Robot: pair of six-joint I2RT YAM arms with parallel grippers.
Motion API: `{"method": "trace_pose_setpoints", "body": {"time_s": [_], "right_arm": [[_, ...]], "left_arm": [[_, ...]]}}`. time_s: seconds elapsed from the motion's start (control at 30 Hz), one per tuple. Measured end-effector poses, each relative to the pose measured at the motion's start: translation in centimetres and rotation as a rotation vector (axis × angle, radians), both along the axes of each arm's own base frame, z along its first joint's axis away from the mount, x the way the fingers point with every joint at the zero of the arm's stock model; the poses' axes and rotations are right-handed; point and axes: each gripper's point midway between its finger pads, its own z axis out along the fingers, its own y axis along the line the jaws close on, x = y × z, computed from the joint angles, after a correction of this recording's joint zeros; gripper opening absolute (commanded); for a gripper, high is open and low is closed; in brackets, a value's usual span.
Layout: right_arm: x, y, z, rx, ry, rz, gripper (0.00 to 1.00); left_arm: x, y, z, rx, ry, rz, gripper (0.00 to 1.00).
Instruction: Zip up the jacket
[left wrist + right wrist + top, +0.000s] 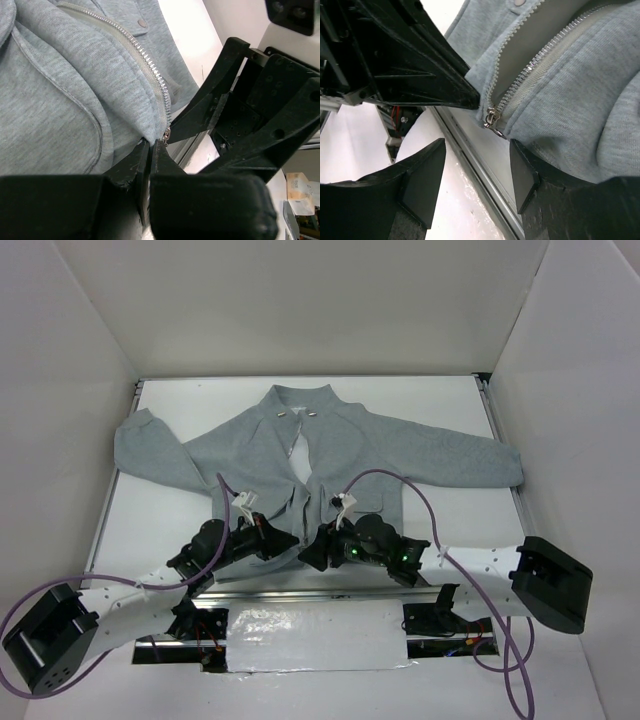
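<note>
Jacket (270,455) lies flat on the white table (430,400), front up, collar (300,398) at the far side and hem at the near edge, just ahead of my two arms.

Far left: the left sleeve (150,455) runs out toward the left wall, cuff near the table's left edge.

Next, my left gripper (283,543) sits at the hem, just left of centre. In the left wrist view its fingers (132,165) are pressed together w/ the hem corner pinched between them, right at the bottom end of the zipper (150,65). A curved pocket flap (75,100) shows on the grey fleece left of the teeth, and a snap (142,23) farther up.

Centre: the zipper pull (492,119) sits low, at the hem (the two rows of teeth split apart just above it). From the top view the front gapes at chest level, white showing through.

Then my right gripper (312,556), touching-close to the left one at the hem. Right wrist view: its fingers (422,175) stand apart, one on either side of the pull, gripping nothing; the pull is just beyond the tips, not btwn the pads.

Far right: the right sleeve (450,455) stretches toward the right edge of the table.
</note>
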Motion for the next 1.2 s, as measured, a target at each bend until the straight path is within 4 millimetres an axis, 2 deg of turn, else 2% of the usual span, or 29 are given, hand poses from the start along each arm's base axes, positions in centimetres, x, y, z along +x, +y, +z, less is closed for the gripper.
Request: {"method": "trace_pose_setpoints", "body": {"time_s": [0.4, 0.77, 1.2], "right_arm": [[0.1, 0.2, -1.4, -0.024, 0.01, -0.016, 0.61], [0.1, 0.5, -0.7, 0.016, -0.003, -0.017, 0.36], [0.4, 0.7, -0.3, 0.037, -0.003, -0.033, 0.18]], "left_arm": [[0.1, -0.3, 0.5, -0.008, -0.007, -0.009, 0.0], [0.0, -0.5, 0.3, -0.002, 0.003, -0.02, 0.0], [0.1, -0.6, 0.5, -0.011, -0.004, -0.023, 0.0]]}}
